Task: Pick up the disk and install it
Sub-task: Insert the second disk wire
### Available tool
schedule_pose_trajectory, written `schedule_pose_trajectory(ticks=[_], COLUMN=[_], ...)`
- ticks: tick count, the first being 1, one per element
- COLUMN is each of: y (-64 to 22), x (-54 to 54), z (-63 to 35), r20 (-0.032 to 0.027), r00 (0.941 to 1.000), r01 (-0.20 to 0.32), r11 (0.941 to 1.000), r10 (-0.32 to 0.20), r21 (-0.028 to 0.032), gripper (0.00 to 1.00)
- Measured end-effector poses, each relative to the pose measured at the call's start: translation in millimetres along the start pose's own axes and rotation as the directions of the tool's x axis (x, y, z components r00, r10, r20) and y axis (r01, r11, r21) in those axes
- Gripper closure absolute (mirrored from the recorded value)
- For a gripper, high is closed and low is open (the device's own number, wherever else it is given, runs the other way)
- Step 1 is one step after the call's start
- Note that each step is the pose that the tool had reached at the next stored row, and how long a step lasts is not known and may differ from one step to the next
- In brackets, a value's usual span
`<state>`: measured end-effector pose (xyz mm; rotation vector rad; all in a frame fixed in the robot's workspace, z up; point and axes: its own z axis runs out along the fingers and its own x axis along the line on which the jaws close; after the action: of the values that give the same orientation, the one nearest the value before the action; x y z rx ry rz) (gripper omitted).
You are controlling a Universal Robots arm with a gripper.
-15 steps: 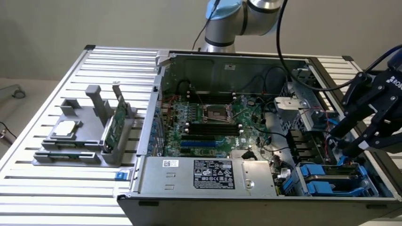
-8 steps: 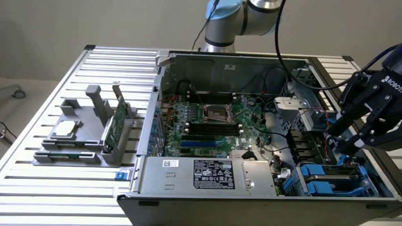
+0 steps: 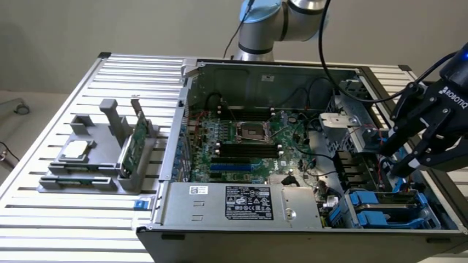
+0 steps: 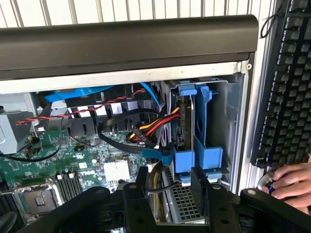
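The disk [image 4: 183, 119] stands on edge in the drive bay of the open computer case [image 3: 183, 109], held between blue carrier rails [image 4: 201, 124]. In the exterior view its blue carrier [image 3: 384, 205] lies at the case's near corner, on the exterior view's right. My gripper [image 3: 398, 161] hangs just above that bay and is open. In the wrist view its black fingers [image 4: 141, 187] stand on either side of the carrier's blue end tab without gripping it. Nothing is held.
Red, yellow and black cables [image 4: 150, 128] run beside the disk. The motherboard [image 3: 249, 148] and power supply [image 3: 241, 203] fill the case. A grey fixture [image 3: 95, 159] with a chip and a green card sits on the exterior view's left. A person's hand [image 4: 291, 179] rests by a keyboard [image 4: 286, 82].
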<state>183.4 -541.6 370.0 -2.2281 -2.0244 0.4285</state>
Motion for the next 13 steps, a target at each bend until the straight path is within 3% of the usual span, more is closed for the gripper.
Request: schedule_pose_trajectory(ticks=[5,13], y=[0.4,1.7], x=[1.8,4.1], z=[0.8,3.2], r20=[-0.0004,0.0016], r00=[1.0,1.0], r01=[0.0,-0.004], r11=[1.0,0.9998], r10=[0.0,0.004], r21=[-0.0037,-0.022], gripper=[0.52,0.52])
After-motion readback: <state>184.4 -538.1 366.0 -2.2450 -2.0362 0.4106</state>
